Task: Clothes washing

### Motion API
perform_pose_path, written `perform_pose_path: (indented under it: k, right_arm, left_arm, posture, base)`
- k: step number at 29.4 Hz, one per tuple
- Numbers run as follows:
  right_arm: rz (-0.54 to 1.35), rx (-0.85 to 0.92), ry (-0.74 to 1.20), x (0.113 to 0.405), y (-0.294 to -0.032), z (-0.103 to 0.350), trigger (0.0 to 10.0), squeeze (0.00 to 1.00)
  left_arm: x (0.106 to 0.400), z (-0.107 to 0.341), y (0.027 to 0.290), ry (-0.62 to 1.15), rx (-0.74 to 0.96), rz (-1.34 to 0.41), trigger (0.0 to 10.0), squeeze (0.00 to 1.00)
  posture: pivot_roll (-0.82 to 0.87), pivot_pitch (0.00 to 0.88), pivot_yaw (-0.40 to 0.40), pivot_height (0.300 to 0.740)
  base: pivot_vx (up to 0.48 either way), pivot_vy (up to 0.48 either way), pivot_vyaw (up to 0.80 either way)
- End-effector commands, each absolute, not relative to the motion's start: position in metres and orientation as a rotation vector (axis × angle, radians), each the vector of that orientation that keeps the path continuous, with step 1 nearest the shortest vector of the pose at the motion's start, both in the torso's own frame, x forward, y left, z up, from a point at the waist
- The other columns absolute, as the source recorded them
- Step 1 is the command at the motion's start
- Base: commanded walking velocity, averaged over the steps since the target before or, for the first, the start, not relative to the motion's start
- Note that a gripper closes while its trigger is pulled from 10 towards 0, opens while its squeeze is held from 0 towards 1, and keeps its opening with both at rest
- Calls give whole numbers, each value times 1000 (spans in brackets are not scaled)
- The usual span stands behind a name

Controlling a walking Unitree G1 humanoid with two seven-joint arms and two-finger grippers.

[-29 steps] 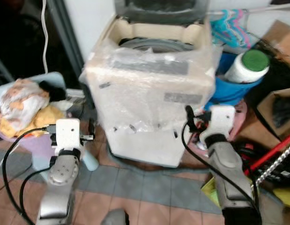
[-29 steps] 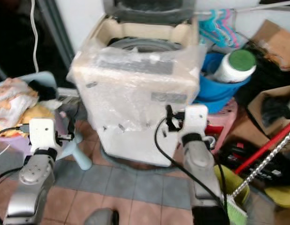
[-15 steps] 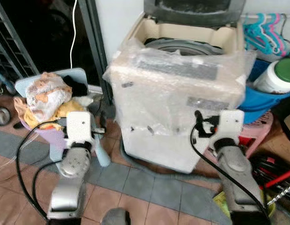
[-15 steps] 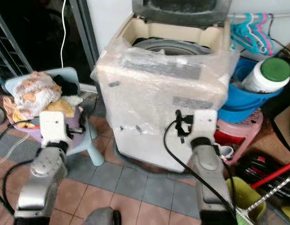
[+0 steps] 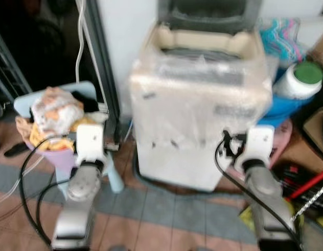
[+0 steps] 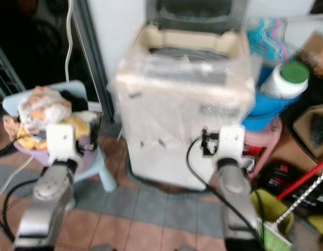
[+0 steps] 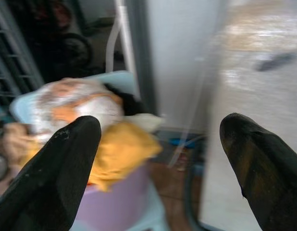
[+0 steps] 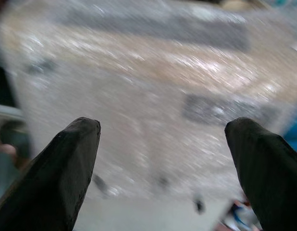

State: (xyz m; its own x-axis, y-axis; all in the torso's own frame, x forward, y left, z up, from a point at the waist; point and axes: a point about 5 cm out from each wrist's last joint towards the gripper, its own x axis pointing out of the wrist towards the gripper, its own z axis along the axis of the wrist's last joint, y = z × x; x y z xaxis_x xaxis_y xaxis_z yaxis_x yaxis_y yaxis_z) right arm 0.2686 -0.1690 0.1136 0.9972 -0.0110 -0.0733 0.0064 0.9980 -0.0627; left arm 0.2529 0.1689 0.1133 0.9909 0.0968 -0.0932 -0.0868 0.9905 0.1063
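Observation:
A cream top-loading washing machine [image 5: 198, 104] wrapped in clear plastic stands ahead with its lid up. To its left, a pile of orange, white and yellow clothes [image 5: 57, 112] lies in a purple basin [image 5: 61, 159] on a light blue stool [image 5: 115, 180]. My left arm [image 5: 90, 144] is raised in front of the basin, and its gripper [image 7: 158, 144] is open, facing the clothes [image 7: 86, 108]. My right arm [image 5: 258, 146] is raised before the machine's front. Its gripper [image 8: 163, 144] is open and empty, facing the plastic-covered panel [image 8: 158, 96].
A dark doorway with a metal frame [image 5: 101, 68] and a white cable [image 5: 80, 31] lies at the left. Right of the machine are a blue bucket [image 5: 287, 107] with a green-lidded white jar [image 5: 300, 78], hangers [image 5: 281, 36], a pink stool [image 5: 284, 138], a red handle [image 5: 308, 183] and boxes.
The whole picture has shifted and blurred as the camera moved, first swinging left. Both arms keep the same raised pose, with nothing taken hold of.

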Motion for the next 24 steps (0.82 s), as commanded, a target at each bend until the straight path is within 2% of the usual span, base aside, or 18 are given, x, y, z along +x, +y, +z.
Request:
perform_pose_path:
  k: [1, 3, 5, 12, 24]
  right_arm:
    - [-31, -70, 49, 268, -178, 120, 10000, 0]
    - [-33, -65, 49, 267, -178, 120, 10000, 0]
    - [-20, -62, 50, 265, -174, 120, 10000, 0]
    - [36, -73, 39, 262, -167, 119, 10000, 0]
    - [46, -74, 27, 265, -167, 120, 10000, 0]
  left_arm:
    - [253, 114, 161, 102, 93, 70, 10000, 0]
    - [252, 113, 161, 98, 98, 62, 10000, 0]
    - [251, 113, 163, 86, 105, 41, 10000, 0]
    - [250, 115, 170, 88, 84, 60, 10000, 0]
    - [254, 114, 176, 93, 96, 61, 10000, 0]
  posture:
    - [-22, 0, 4, 740]
    - [-23, 0, 6, 740]
    - [-21, 0, 4, 740]
    - [-10, 0, 14, 740]
    - [-13, 0, 26, 740]
  base:
    - [0, 480, 0]
    - [0, 480, 0]
    - [0, 0, 0]
    - [0, 0, 756]
    - [420, 0, 800]
